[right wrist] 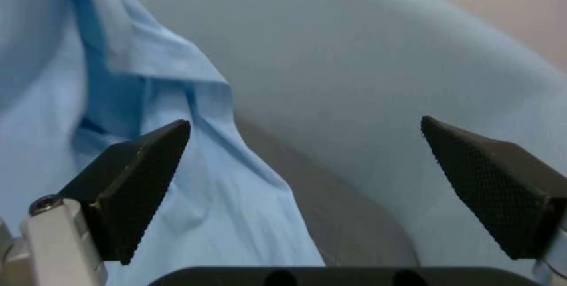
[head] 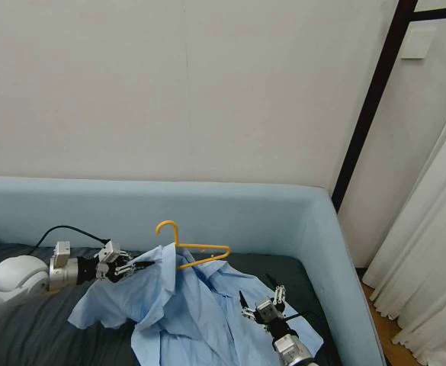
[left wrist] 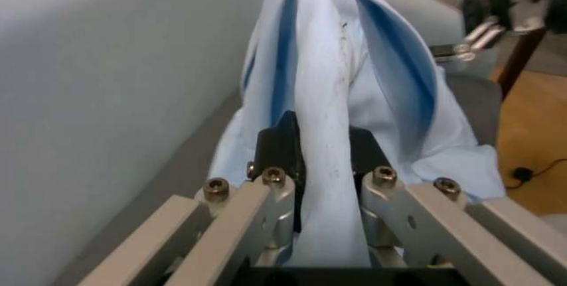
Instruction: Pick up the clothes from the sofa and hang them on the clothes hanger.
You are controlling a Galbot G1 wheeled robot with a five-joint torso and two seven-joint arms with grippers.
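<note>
In the head view, the right gripper [head: 259, 301] sits lowest, its thin black fingers spread apart above the crumpled pale-blue cotton shirt [head: 184, 313]. The shirt lies heaped on the dark grey seat [head: 24, 328] of the smooth light-blue sofa [head: 245, 213], with a yellow plastic hanger [head: 196, 248] threaded into its collar. The left gripper [head: 135, 267] pinches the shirt's raised edge.

In the left wrist view, its black pads [left wrist: 276, 150] clamp a narrow fold of fabric.

In the right wrist view, two textured wedge-shaped pads [right wrist: 133, 180] stand wide apart beside the shirt's collar.
</note>
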